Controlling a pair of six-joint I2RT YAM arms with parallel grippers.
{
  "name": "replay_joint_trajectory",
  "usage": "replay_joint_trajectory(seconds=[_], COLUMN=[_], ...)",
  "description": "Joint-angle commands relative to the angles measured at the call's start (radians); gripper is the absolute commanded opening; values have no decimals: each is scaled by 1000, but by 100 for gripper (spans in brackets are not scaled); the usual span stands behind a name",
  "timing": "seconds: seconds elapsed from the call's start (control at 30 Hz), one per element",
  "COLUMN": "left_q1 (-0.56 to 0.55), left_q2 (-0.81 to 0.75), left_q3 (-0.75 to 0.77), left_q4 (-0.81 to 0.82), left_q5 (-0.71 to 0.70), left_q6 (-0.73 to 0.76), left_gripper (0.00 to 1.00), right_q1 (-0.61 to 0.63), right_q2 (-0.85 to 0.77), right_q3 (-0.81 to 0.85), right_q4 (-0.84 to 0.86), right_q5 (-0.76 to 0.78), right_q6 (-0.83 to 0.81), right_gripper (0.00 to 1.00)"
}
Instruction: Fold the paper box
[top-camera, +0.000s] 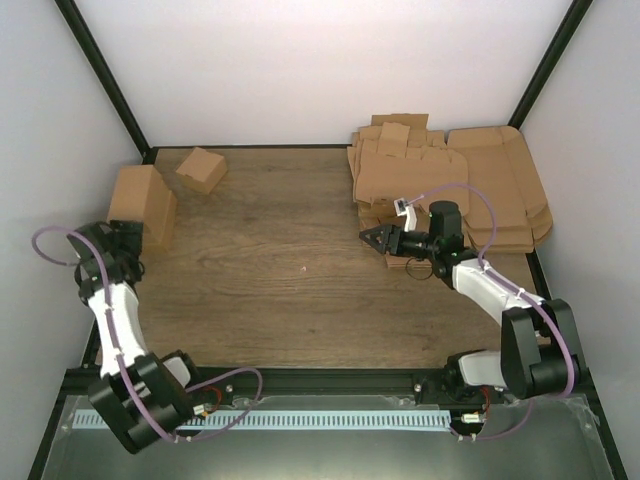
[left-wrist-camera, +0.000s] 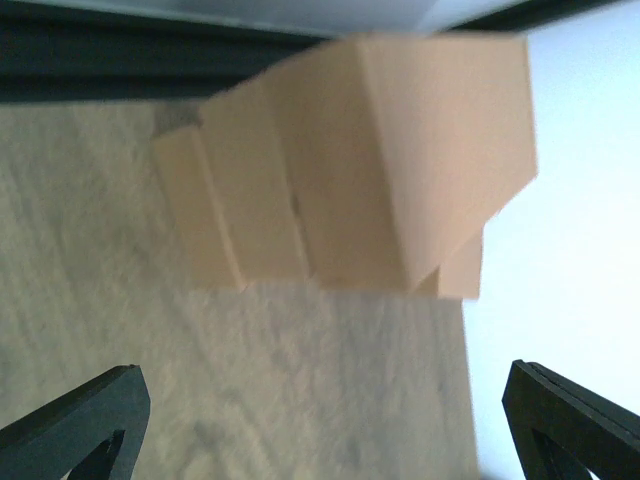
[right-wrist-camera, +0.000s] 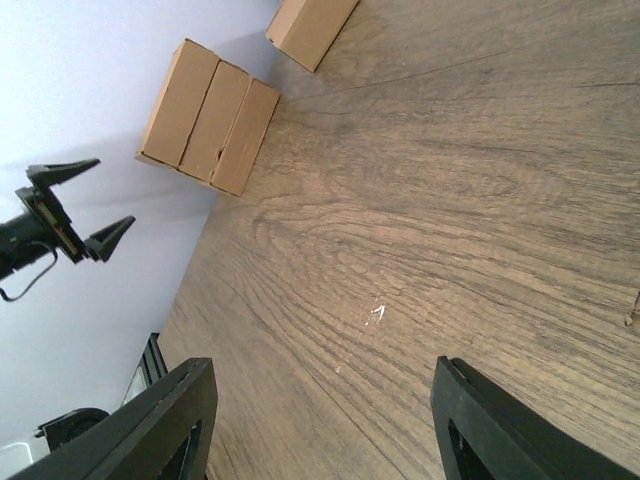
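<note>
**Location.** Folded paper boxes are lying stacked at the 9 o'clock side of the table (top-camera: 290, 310), close to the left wall, with their panels already closed up.

**Grippers.** The left gripper (top-camera: 128, 240) is moving away from the stacked boxes, jaws spread wide and gripping nothing. The right gripper (top-camera: 376, 238) is hanging at 3 o'clock beside the heap of sheets (top-camera: 480, 185), jaws parted and empty.

**Judgement.** Folding is looking nearly finished, and the step in hand is looking like the left gripper leaving the stack. The next move is calling for a clear retreat from the stack, so the boxes are not tipping.

**Views.** The left wrist view is showing edges of separate stacked boxes that the top view is not resolving. The right wrist view is showing the stacked boxes sitting apart from the small carton (right-wrist-camera: 310, 28).
</note>
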Motion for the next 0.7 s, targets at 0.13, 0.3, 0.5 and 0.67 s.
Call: replay_joint_trajectory(seconds=[0.13,0.3,0.5,0.67], left_q1=[-51,-139,-490,-745], left_q2=[-213,-232,-133,-83], left_q3=[-273,-357,-299,-244], left_q4=[13,179,267,304], left_q5=[190,262,134,-51], left_q6=[96,108,224,422], left_gripper=[100,100,100,100], right_q1=[-9,-10,-10,-9], right_q2=[-106,-167,-266,-401], right_q3=[-38,-55,-100,-222], right_q4=[-32,-65,-3,68], right_q5=[48,165,474,684], right_q6=[-47,-71,29,-1], right_gripper=[88,100,100,100])
